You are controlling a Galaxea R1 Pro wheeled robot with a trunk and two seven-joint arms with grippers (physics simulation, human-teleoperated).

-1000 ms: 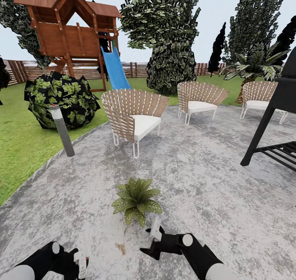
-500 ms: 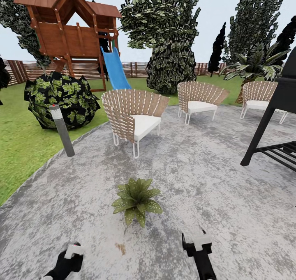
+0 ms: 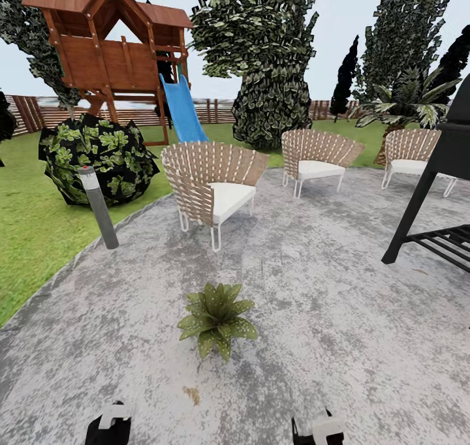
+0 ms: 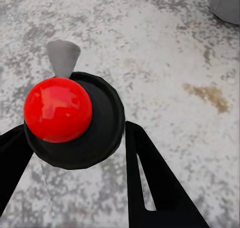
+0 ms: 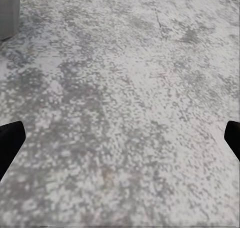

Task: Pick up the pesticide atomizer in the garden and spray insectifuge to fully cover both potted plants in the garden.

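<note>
Left: lawn [image 3: 32, 236], ivy shrub [image 3: 98, 159], grey post light [image 3: 99, 205] at the patio [image 3: 339, 314] edge.

Left hand [image 3: 111, 420] sits low at the near edge of the head view. In its wrist view the two black fingers [image 4: 150, 188] close on either side of a dark round body with a red knob and a pale grey spout. Judged to be the pesticide atomizer [image 4: 75, 123], held.

Centre: one potted plant [image 3: 215, 318] stands on the paving, just ahead of both hands and between them. A brown stain [image 3: 191, 394] lies near it on the robot's side.

Right hand [image 3: 320, 429]: spread wide, nothing between the fingers, bare paving below.

Step in hand, as judged: bring the sprayer onto this plant.
- Raise the left hand and turn the spout toward the rosette.
- Spray from above the crown and sweep across, so the outer leaves are covered.
- Keep the right hand clear.

Right: wicker chairs [image 3: 215, 184], black grill stand [image 3: 431, 190].
</note>
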